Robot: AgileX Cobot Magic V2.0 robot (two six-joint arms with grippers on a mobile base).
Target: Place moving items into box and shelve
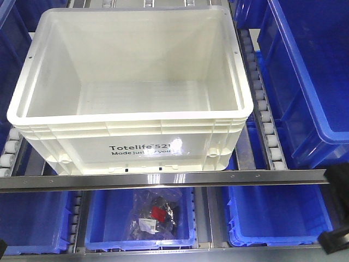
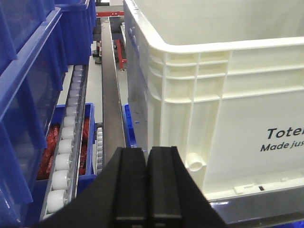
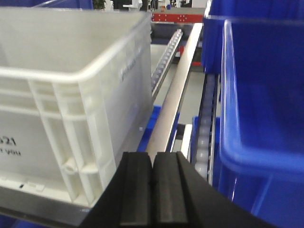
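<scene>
The large white ribbed plastic crate (image 1: 131,82) ahead of both clenched, empty jaws looks stiff, light, best gripped under its rim.

White box (image 1: 131,131) w/ black print, blue bins (image 1: 305,82)

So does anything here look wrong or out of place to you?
Mostly tidy. The large white plastic crate sits square on the roller shelf, undamaged, but it looks empty: no plush toys show inside. Both black tools, left and right, are shut on nothing. A clear bag of parts lies loose in a lower blue bin.
</scene>
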